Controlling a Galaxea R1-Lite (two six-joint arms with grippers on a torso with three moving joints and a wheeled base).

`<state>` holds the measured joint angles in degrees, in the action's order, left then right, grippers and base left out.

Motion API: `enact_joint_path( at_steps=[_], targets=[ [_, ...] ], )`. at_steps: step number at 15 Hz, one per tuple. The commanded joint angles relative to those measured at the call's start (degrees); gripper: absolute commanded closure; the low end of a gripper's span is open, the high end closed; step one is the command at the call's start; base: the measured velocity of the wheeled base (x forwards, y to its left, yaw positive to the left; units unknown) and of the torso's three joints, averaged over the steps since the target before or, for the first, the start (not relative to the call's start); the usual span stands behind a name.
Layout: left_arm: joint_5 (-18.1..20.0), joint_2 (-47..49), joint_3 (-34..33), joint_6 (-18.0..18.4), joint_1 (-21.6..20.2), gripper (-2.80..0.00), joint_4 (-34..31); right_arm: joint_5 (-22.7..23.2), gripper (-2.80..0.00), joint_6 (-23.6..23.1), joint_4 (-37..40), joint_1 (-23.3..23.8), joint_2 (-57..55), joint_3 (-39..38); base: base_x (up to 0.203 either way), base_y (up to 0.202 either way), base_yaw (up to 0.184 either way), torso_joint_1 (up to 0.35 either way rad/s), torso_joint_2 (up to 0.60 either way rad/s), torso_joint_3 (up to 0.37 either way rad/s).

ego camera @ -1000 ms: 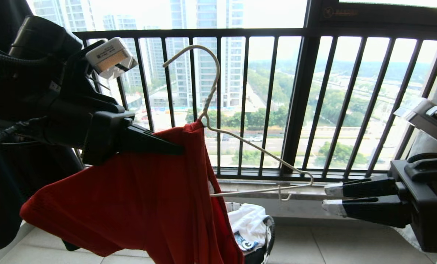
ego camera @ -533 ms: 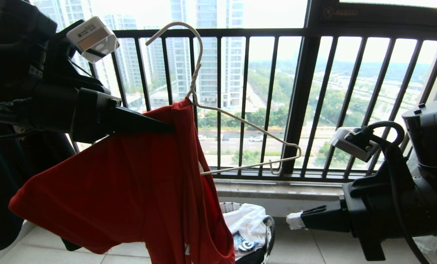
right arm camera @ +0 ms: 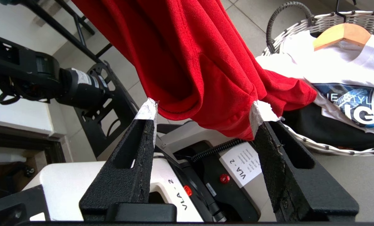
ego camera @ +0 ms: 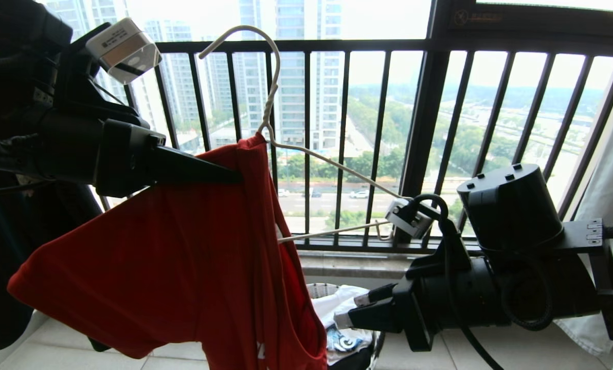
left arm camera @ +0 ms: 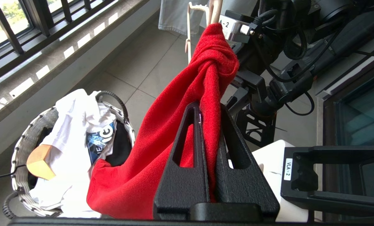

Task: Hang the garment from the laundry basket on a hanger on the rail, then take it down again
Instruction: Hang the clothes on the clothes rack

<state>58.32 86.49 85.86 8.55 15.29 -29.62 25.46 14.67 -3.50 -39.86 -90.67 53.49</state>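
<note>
Nearest the head camera, filling the left of the frame, the left gripper (ego camera: 234,177) has its jaws clenched on the shoulder of the garment (ego camera: 183,267), just under the collar, and in the left wrist view the red cloth is pinched in a narrow seam between the two black jaws; gripping there likely holds shirt and wire together so neither slips. From that grip the red shirt drapes down to the lower left and lower centre of the frame, its hem hanging free above the floor. At lower right the right gripper (ego camera: 345,311) reaches in low with its jaws released; the right wrist view shows the taped fingertips (right arm camera: 147,110) standing either side of the hem, holding nothing, probably placed to take the loose cloth. Just behind, at bottom centre, the laundry basket (ego camera: 378,316) sits on the tiled floor (ego camera: 491,354) with white and dark clothes inside. The hanger (ego camera: 270,92) rises from the collar towards the upper centre, one bare arm sloping right, uncovered. Beyond stands the dark window railing (ego camera: 419,128). The rail is out of sight, so headroom cannot be judged.
</note>
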Motion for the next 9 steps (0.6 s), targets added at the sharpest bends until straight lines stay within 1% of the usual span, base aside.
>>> enact_joint_path(
  at_steps=[1, 4, 7, 9],
  targets=[
    [0.30, -0.09, 0.01, 0.07, 0.01, 0.00, -0.13, -2.35, -2.80, 0.18, -1.80, -1.81, -3.55, -0.05, 0.000, 0.000, 0.000, 0.000, 0.00, 0.000],
    [0.30, -0.10, -0.08, 0.07, 0.01, 0.00, -0.17, -3.51, -2.80, 0.24, -4.22, -2.73, -5.54, 0.10, 0.000, 0.000, 0.000, 0.000, 0.00, 0.000],
    [0.30, -0.45, -0.08, 0.07, 0.01, 0.00, -0.17, -5.82, -2.80, 0.26, -8.00, -3.16, -8.33, 0.21, 0.000, 0.000, 0.000, 0.000, 0.00, 0.000],
    [0.30, -0.54, -0.08, 0.07, -0.08, 0.00, -0.17, -6.03, -2.80, 0.36, -9.06, -3.20, -9.08, 0.30, 0.000, 0.000, 0.000, 0.000, 0.00, 0.000]
  ],
)
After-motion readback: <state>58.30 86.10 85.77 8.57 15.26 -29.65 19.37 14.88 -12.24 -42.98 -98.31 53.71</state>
